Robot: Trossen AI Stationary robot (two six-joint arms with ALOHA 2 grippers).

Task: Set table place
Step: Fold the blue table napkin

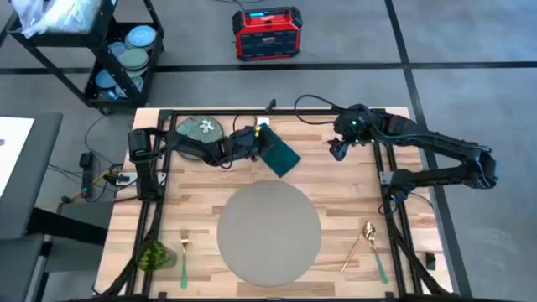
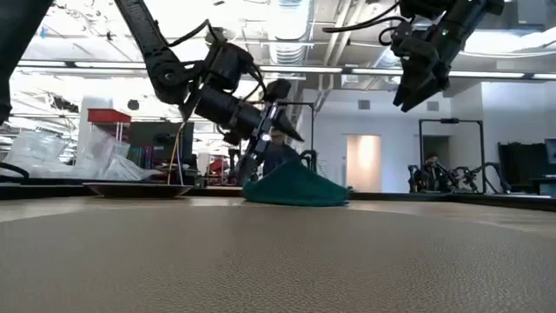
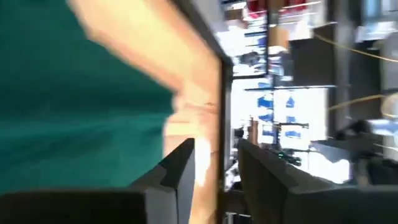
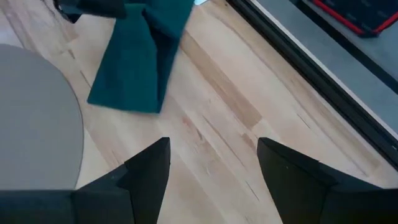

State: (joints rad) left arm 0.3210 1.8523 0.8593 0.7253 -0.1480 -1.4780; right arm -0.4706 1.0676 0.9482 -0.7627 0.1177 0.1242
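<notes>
The round grey placemat (image 1: 268,233) lies on the wooden table (image 1: 352,193) near its front edge. A dark teal napkin (image 1: 283,157) lies rumpled on the wood behind the mat and rises to a low peak (image 2: 294,165). My left gripper (image 1: 262,141) hovers at the napkin's left end, tilted down, with a narrow gap between its fingers (image 3: 214,149). The teal cloth (image 3: 74,112) shows beside one finger, not between the two. My right gripper (image 1: 338,149) hangs open (image 4: 213,146) above bare wood to the right of the napkin. My left gripper has the napkin's cloth (image 3: 143,124) right beside the outer side of one finger (image 3: 177,171). The view is blurred, and I cannot tell whether finger and cloth touch. Nothing shows between the fingers.
A green floral plate (image 1: 200,130) sits at the far left, under the left arm. A fork (image 1: 185,252) and a green glass (image 1: 153,256) stand left of the mat, and a spoon (image 1: 365,243) lies on its right. Bare wood shows between the mat and the right rail.
</notes>
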